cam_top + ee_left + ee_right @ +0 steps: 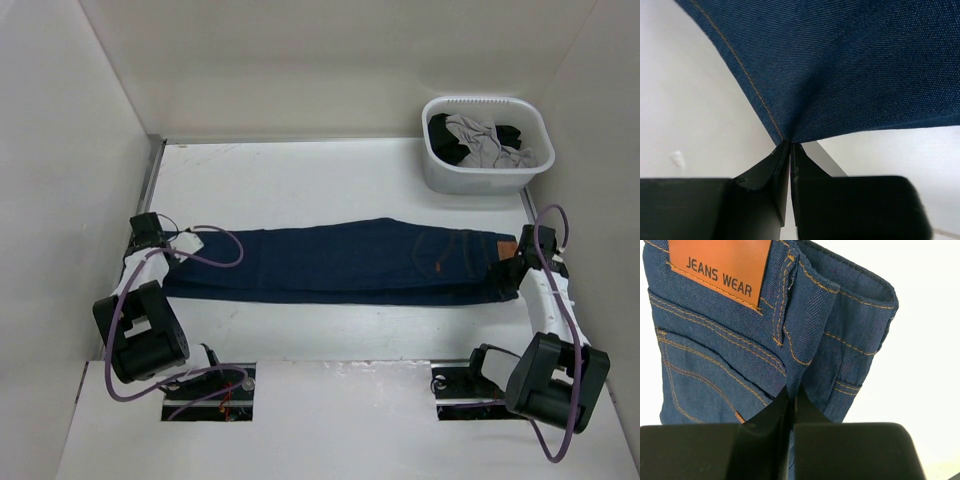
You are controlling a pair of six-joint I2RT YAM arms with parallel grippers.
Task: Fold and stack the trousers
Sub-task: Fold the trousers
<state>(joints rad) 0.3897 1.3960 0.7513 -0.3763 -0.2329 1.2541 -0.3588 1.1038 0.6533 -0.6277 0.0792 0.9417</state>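
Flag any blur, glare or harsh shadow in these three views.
Top external: even, soft light, trousers sharp, white table slightly washed out, no harsh shadows. Left wrist: denim weave crisp, left fingers near-black with little detail. Right wrist: patch lettering legible, right fingers underexposed, background beyond the cloth blown to white.
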